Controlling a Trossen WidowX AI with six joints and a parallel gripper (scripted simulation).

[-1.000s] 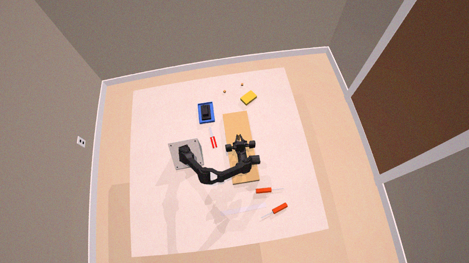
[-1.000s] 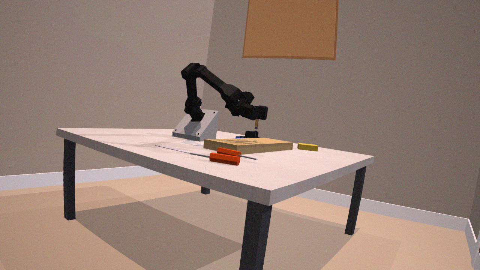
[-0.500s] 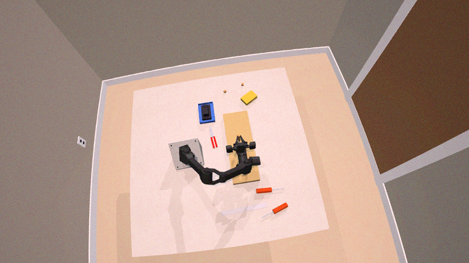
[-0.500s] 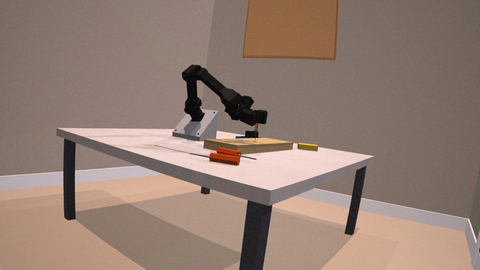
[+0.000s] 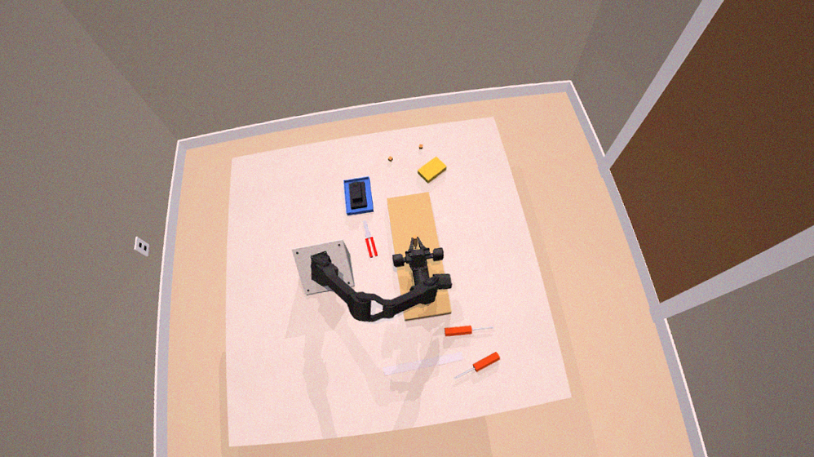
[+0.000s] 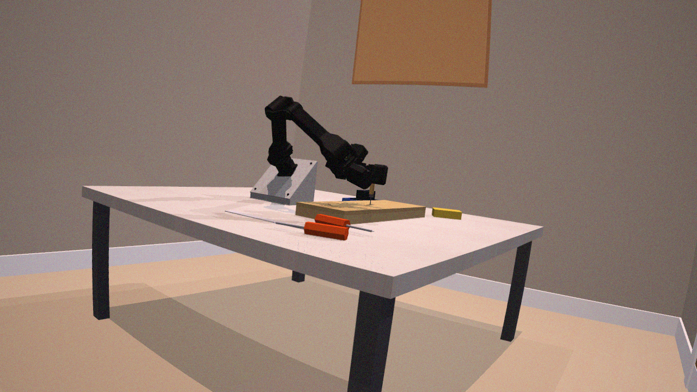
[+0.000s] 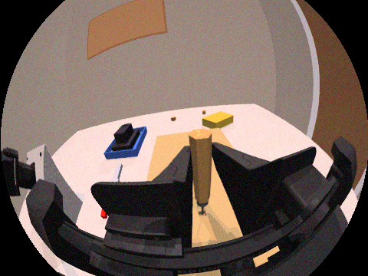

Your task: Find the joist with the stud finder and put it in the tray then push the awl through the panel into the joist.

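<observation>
My gripper (image 5: 414, 243) (image 6: 371, 191) (image 7: 200, 149) is shut on the awl (image 7: 201, 165) (image 6: 371, 189), a tan wooden handle with a short metal tip. It holds the awl upright over the middle of the tan floor panel (image 5: 410, 215) (image 6: 390, 210) (image 7: 165, 153). The metal tip meets the panel's surface in the wrist view. The black stud finder (image 5: 357, 194) (image 7: 124, 135) lies in the blue tray (image 5: 347, 198) (image 7: 115, 152), left of the panel's far end.
Two orange-handled screwdrivers (image 5: 459, 330) (image 5: 485, 362) (image 6: 325, 230) lie near the panel's near end. A red-handled tool (image 5: 367, 242) lies left of the panel. A yellow block (image 5: 432, 168) (image 6: 446, 213) (image 7: 218, 119) and two small pegs (image 5: 389, 156) are at the back. The arm's grey base (image 5: 335, 254) (image 6: 285, 185) stands left.
</observation>
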